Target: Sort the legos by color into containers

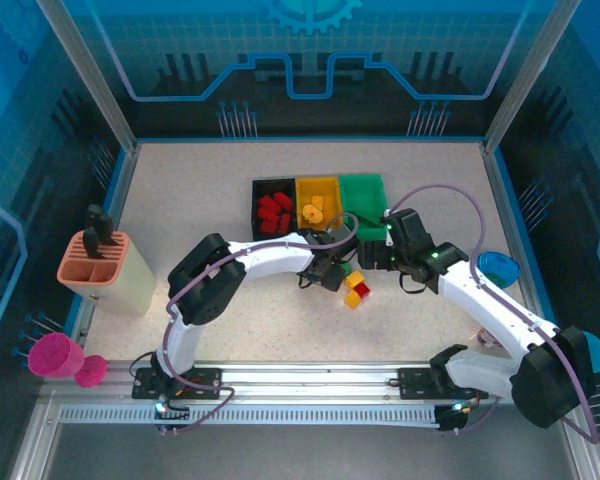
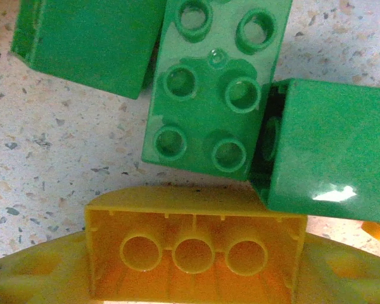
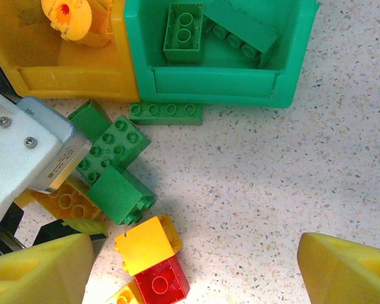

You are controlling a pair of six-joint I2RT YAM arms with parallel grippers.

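"Which arm is carrying something?"

"The left gripper (image 1: 328,272) is clamping a glossy yellow brick (image 2: 193,247) by its ends. Its long axis is running finger to finger, and it's sitting just in front of the yellow bin."

"And the right gripper (image 3: 193,269)?"

"It's hanging spread wide, holding nothing, in front of the green bin. The yellow bin (image 3: 69,79) is touching the green bin's left wall, so I'd say the left arm is nearer."
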